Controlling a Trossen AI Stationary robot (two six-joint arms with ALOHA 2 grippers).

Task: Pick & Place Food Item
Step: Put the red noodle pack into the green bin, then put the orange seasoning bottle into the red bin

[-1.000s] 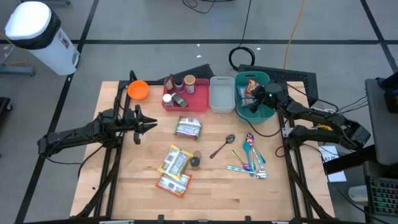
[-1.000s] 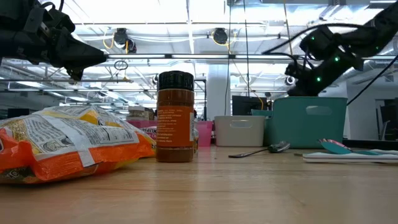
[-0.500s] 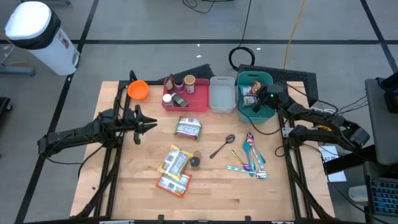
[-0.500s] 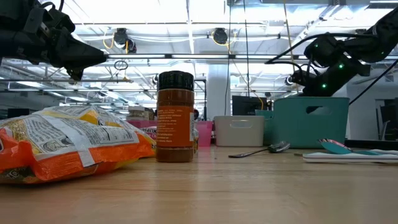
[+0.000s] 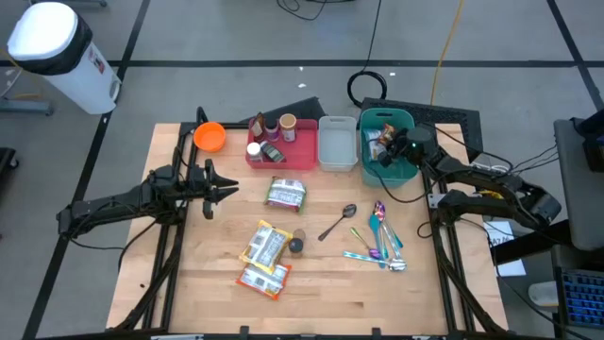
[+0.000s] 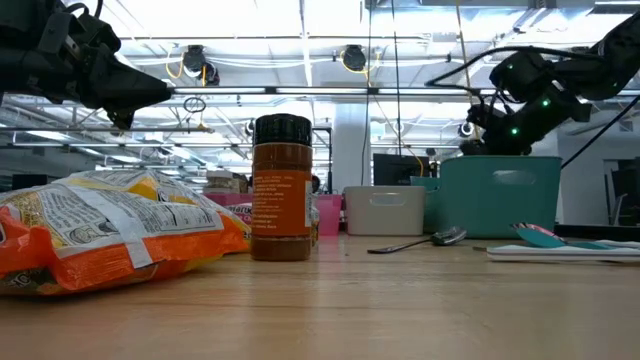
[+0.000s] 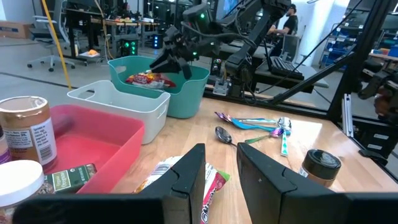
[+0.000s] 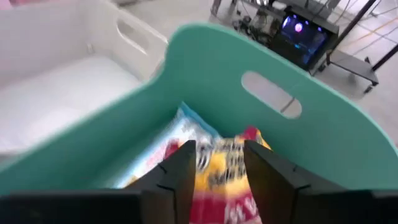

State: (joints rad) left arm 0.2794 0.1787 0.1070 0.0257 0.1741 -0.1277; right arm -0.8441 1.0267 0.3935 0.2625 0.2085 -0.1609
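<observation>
Pale wood-plank table (image 5: pixel 321 283) with bins along its far edge, bare wood at the near edge.
Right gripper (image 5: pixel 389 147) hangs over the teal bin (image 5: pixel 408 171), fingers parted, gripping nothing; beneath it a glossy, crinkled red-and-yellow snack packet (image 8: pixel 214 168) lies inside the smooth teal plastic walls. Just beside stands a white bin (image 5: pixel 337 144). Left gripper (image 5: pixel 229 187) waits over open wood, fingers slightly apart, empty.
</observation>
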